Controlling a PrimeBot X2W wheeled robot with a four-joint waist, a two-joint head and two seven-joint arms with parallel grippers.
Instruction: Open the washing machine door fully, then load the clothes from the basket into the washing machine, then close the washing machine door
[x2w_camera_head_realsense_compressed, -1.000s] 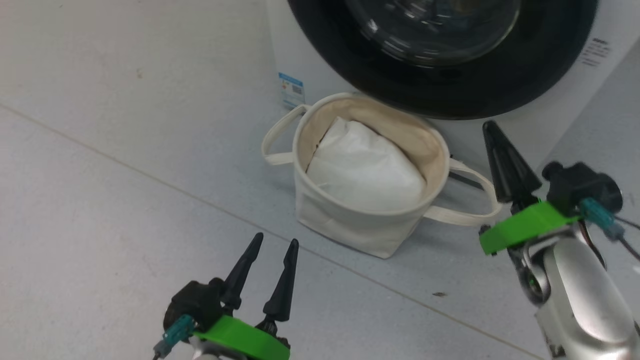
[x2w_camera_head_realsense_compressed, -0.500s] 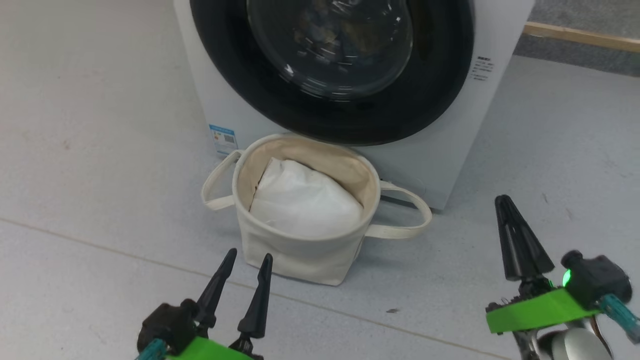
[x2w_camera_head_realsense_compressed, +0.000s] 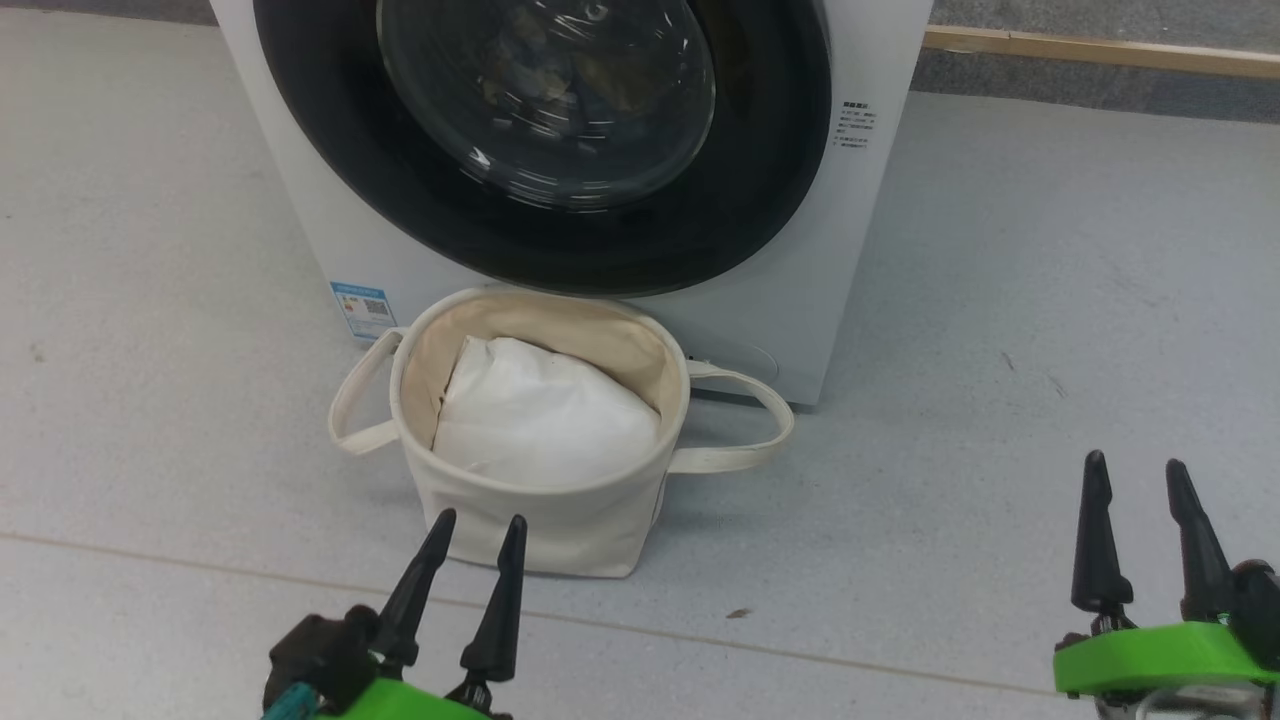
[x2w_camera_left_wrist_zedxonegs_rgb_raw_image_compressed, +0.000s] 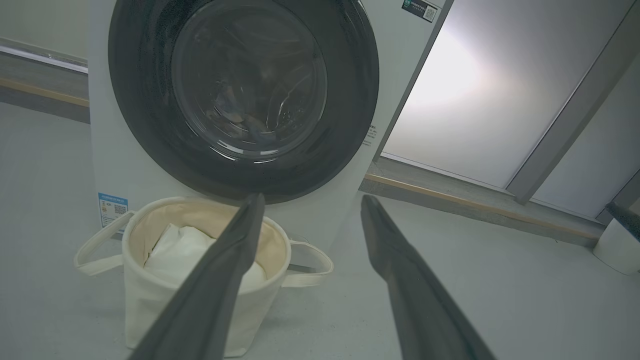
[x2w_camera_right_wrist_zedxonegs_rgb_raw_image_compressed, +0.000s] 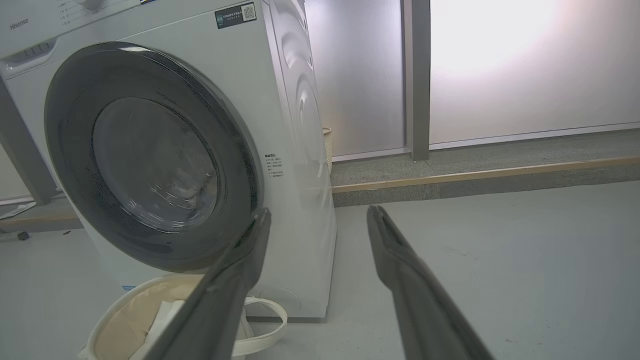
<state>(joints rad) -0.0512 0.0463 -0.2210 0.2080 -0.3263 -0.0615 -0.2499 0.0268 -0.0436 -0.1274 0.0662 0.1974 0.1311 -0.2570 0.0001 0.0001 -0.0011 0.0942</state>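
Two tools: the left tool (x2w_camera_head_realsense_compressed: 482, 518) and the right tool (x2w_camera_head_realsense_compressed: 1136, 460), with two dark fingers (x2w_camera_head_realsense_compressed: 1095, 540) on each. Ahead of both stands one washing machine (x2w_camera_head_realsense_compressed: 860, 250), carrying one washing machine door (x2w_camera_head_realsense_compressed: 760, 200) and one blue label sticker (x2w_camera_head_realsense_compressed: 362, 308) low down, beyond the left tool. Just past that tool's tips is one basket (x2w_camera_head_realsense_compressed: 560, 530) with two loop handles (x2w_camera_head_realsense_compressed: 745, 455) and one white cloth bundle (x2w_camera_head_realsense_compressed: 545, 425) inside. The shapes behind the glass are too blurred to count.
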